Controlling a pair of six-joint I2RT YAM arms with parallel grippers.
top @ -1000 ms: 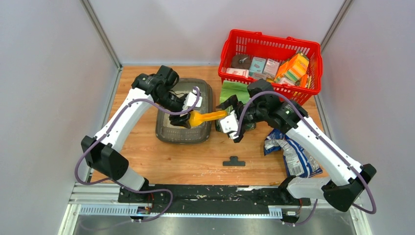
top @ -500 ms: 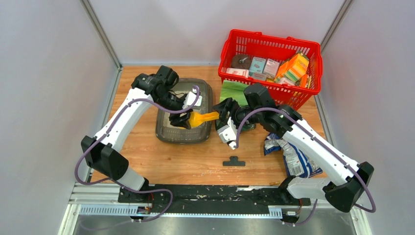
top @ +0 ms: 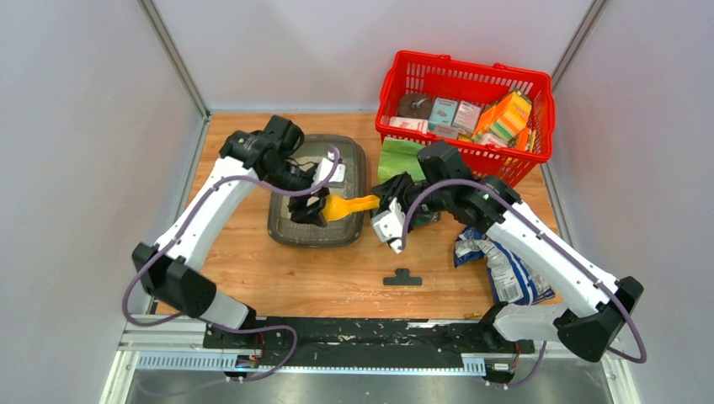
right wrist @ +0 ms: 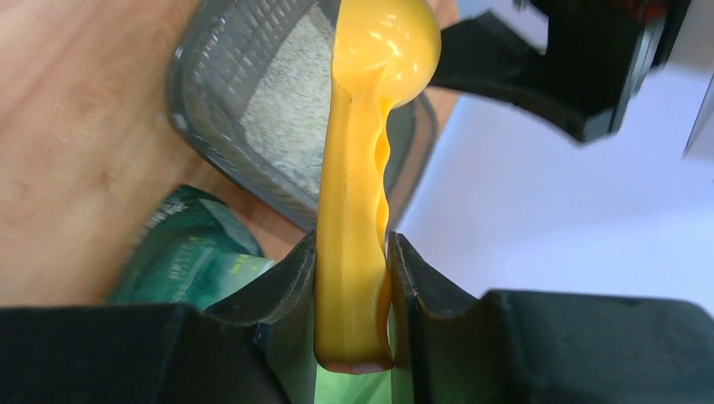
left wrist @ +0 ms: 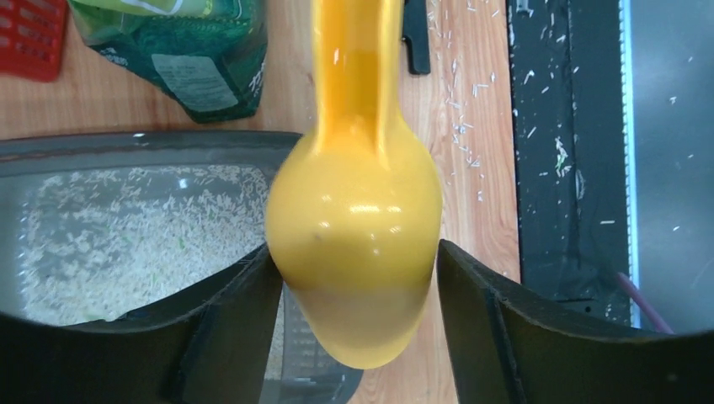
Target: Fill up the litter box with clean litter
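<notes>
Fingers of the left gripper (left wrist: 355,252) clasp the yellow scoop (top: 349,204) over the litter box (top: 290,236) as the right gripper (right wrist: 352,244) pinches its handle, seemingly mid-handover.

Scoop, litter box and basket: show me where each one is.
scoop (top: 354,204), top external view, on its handle.
litter box (top: 313,238), top external view, on its near rim.
basket (top: 471,71), top external view, on its far wall.

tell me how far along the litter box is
Done: a thin layer of litter covers part of the litter box. In hand: the yellow scoop, left hand on its bowl, right hand on its handle. Left: likely more litter from the green bag.
</notes>
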